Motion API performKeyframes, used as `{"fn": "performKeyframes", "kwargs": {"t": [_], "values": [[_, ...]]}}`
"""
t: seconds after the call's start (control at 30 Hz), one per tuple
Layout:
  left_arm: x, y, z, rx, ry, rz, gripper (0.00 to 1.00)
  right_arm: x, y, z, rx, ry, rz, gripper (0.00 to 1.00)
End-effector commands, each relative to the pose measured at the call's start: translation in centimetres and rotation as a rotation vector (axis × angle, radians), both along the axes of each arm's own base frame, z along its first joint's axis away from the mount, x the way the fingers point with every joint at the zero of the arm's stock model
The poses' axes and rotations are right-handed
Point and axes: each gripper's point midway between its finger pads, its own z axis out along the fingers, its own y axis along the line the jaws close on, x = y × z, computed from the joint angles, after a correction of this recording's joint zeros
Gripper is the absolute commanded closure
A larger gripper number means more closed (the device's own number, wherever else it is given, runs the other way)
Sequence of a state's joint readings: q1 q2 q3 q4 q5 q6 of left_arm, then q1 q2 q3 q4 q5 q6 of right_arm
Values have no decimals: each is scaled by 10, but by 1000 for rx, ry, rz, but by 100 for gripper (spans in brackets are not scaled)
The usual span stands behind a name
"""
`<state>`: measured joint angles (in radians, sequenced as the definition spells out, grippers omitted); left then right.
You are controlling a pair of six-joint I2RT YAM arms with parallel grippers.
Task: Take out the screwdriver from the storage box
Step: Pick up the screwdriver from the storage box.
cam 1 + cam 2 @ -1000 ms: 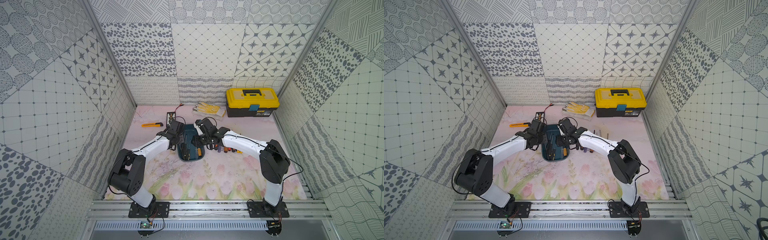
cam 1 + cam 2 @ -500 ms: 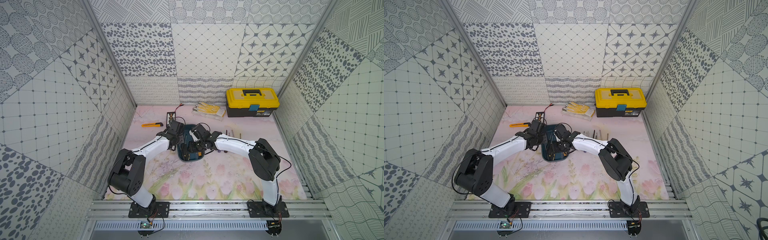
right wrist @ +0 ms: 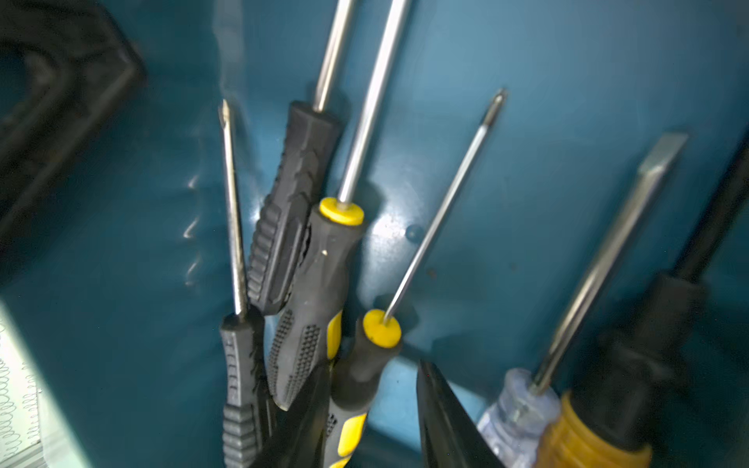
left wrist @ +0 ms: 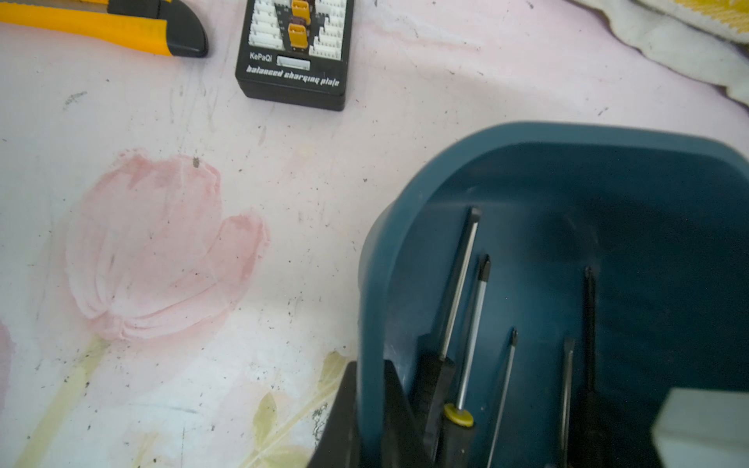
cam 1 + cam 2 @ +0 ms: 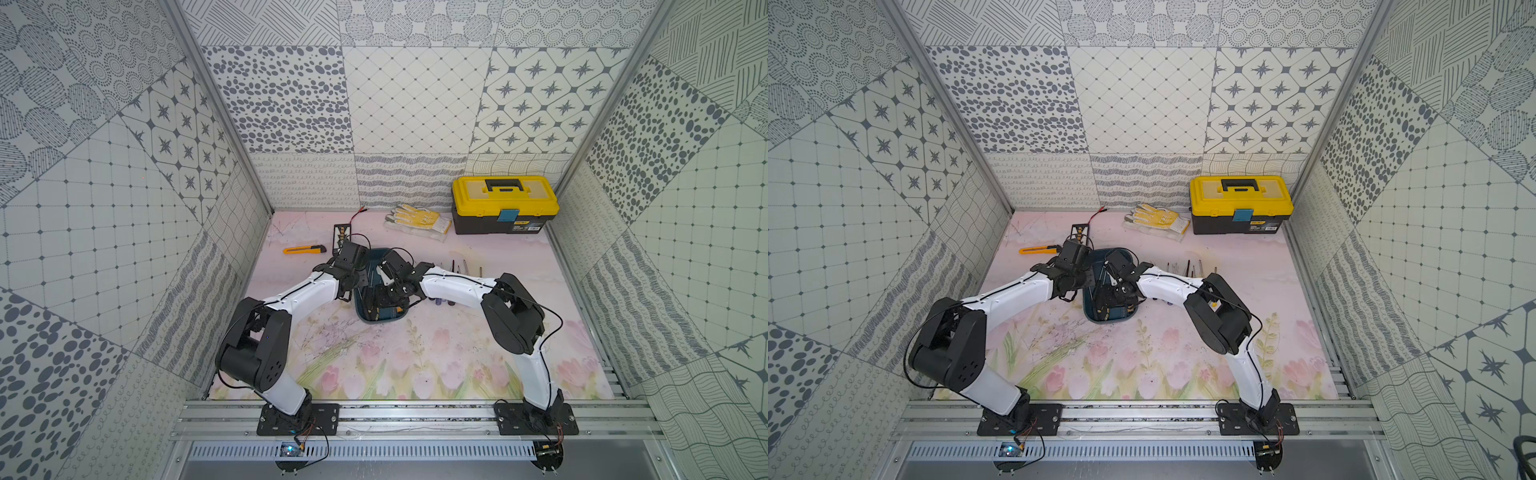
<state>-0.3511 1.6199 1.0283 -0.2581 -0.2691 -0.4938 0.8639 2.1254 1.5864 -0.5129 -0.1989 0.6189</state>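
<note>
**A:** What are the right jaws doing?

**B:** They're partly open, down inside the storage box (image 3: 547, 121). Their fingers (image 3: 446, 425) straddle the black-and-yellow handle of a thin screwdriver (image 3: 381, 329). A gap shows on one side, so it isn't pinched.

**A:** And the left jaws?

**B:** They're clamped on the box's side wall (image 4: 373, 259), with one finger (image 4: 344, 417) outside it and the other inside.

**A:** How does that screwdriver lie?

**B:** It's flat on the box floor among the other screwdrivers (image 3: 320, 259). The handles are at the near end and the tips point towards the far end.

**A:** Where's the box itself?

**B:** In both top views the storage box (image 5: 380, 320) (image 5: 1111, 321) sits mid-bench (image 5: 415, 353), between the two arms. To the left of its far end lie a yellow utility knife (image 5: 301, 249) and a black charging board (image 4: 294, 77). Gloves (image 5: 417, 219) and a yellow-lidded toolbox (image 5: 505, 195) are by the back wall.
</note>
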Motion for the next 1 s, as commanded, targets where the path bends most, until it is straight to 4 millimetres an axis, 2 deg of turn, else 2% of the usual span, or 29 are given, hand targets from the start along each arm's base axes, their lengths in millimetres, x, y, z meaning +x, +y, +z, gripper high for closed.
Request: {"fn": "performKeyframes", "kwargs": {"t": [0.0, 0.1, 0.27, 0.63, 0.8, 0.83, 0.9, 0.97], "values": [[14, -4, 16, -29, -77, 3, 100, 5, -9, -9, -77, -22, -25, 60], [14, -4, 15, -28, -75, 3, 100, 10, -19, -11, -143, -50, -28, 63], [14, -4, 14, -26, -74, 4, 100, 11, -22, -14, -180, -47, -12, 65], [13, -3, 14, -28, -71, 5, 100, 5, -2, -26, -110, 9, 15, 61], [12, -3, 16, -24, -75, 5, 100, 6, -8, -35, -143, 14, -2, 68], [12, -2, 16, -24, -74, 5, 100, 6, -12, -36, -162, 8, -6, 72], [12, -2, 15, -24, -74, 5, 100, 9, -20, -35, -199, -19, -20, 78], [12, -2, 15, -23, -72, 6, 100, 12, -25, -30, -217, -48, -27, 78]]}}
